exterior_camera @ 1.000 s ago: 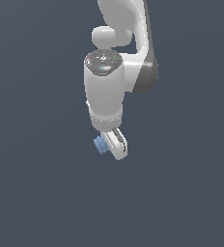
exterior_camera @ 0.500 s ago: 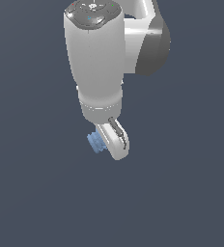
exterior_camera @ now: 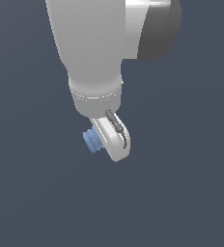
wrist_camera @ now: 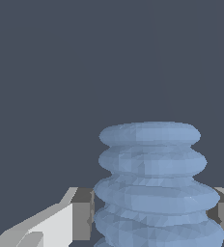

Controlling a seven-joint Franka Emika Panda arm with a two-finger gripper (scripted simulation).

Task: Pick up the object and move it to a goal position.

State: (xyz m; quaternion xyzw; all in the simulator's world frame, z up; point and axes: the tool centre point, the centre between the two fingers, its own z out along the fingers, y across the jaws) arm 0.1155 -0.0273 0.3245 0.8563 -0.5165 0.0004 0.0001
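The object is a small light-blue stubby cylinder with ribbed sides. It sticks out from the white gripper toward the exterior view's left, partly hidden by the hand. In the wrist view the object fills the space between the two grey finger pads, which touch its sides. The gripper is shut on the object and holds it in the air below the arm.
The large white arm body with a dark joint cap fills the upper part of the exterior view. The background is plain dark grey-blue, with no surface or other object showing.
The arm has come much closer to the exterior camera and now looks far larger. The gripper stays shut on the object, which keeps the same place in the hand.
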